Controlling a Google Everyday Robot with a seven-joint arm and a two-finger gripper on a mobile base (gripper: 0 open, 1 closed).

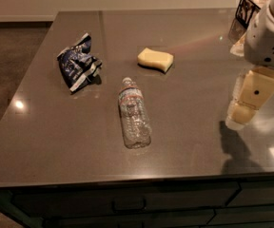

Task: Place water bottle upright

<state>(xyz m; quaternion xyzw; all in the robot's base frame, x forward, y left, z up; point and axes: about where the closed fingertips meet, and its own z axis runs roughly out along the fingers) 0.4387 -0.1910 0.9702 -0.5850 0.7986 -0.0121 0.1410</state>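
Note:
The water bottle (pixel 133 113) lies on its side near the middle of the grey table (pixel 56 141). It is clear and ribbed, with its white cap pointing away from me and a thin reddish band near the shoulder. My gripper (pixel 238 118) hangs at the right side of the table, cream coloured, high above the surface and well to the right of the bottle. It holds nothing that I can see. Its shadow falls on the table below it.
A crumpled blue-and-white snack bag (pixel 77 63) lies at the left. A pale yellow sponge (pixel 155 59) lies behind the bottle. A dark wire basket (pixel 249 7) stands at the far right corner. The table's front edge is close below the bottle.

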